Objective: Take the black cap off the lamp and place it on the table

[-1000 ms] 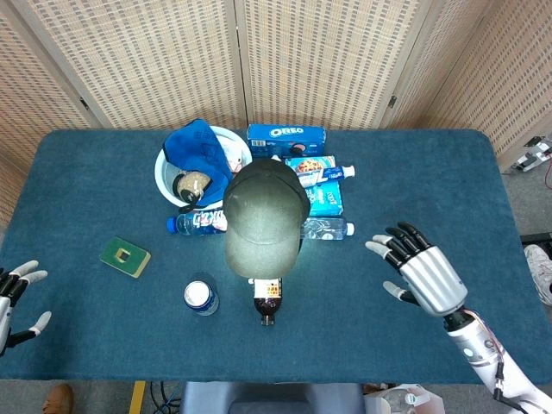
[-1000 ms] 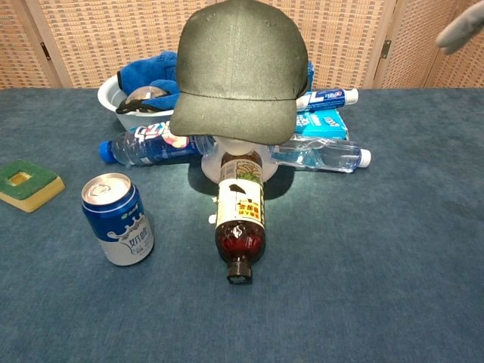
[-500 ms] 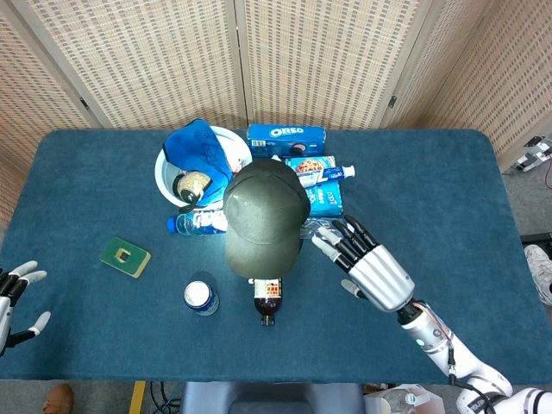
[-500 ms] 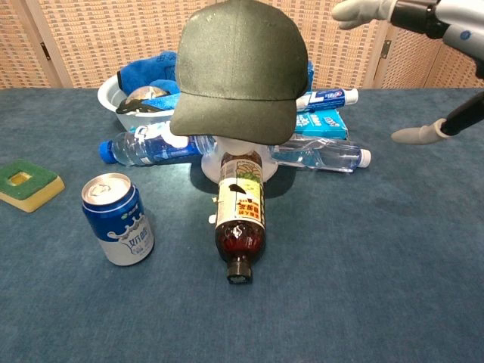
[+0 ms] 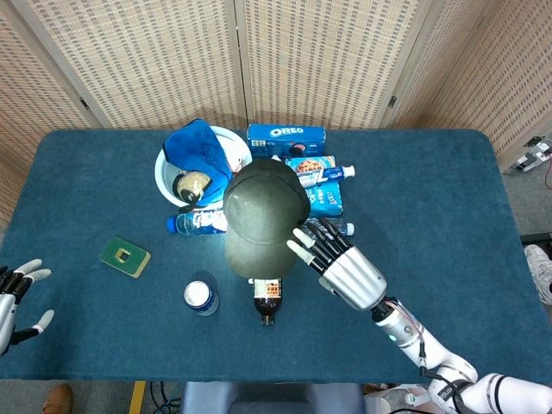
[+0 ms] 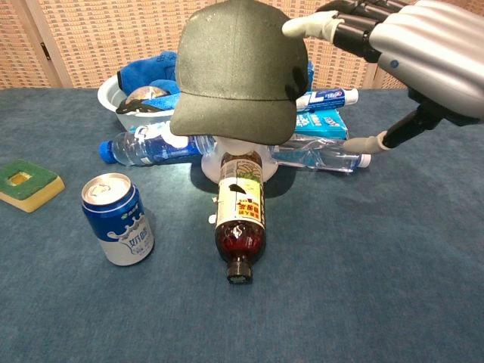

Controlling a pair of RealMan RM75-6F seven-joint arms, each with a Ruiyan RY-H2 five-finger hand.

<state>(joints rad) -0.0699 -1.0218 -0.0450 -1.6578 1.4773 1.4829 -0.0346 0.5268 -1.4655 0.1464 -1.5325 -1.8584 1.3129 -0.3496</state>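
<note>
The dark olive-black fabric baseball cap [image 5: 263,216] sits on top of the white lamp [image 6: 240,156], whose base shows just under the brim in the chest view; the cap is the landmark for everything else. The step in hand is the reach: the right hand [image 5: 338,263] hovers at the cap's right side with its fingers [image 6: 314,25] spread apart and holding nothing, the fingertips at or almost at the crown. Whether they touch the fabric cannot be told. The left hand [image 5: 17,293] hovers above the table, far to the left of the cap at the table's edge, fingers apart and empty.

Next, I judge, the right hand must close on the crown or brim, lift the cap straight up clear of the lamp, then carry it to a bare patch of the blue cloth-covered table [image 5: 431,181] right of the cap. The brown glass bottle [image 6: 240,220] lying just in front of the cap and the clear plastic bottle [image 6: 321,156] to its right could be knocked.

Compared with a second ago, the right hand has travelled from well right of the cap to its flank; the cap and left hand are unchanged.
</note>
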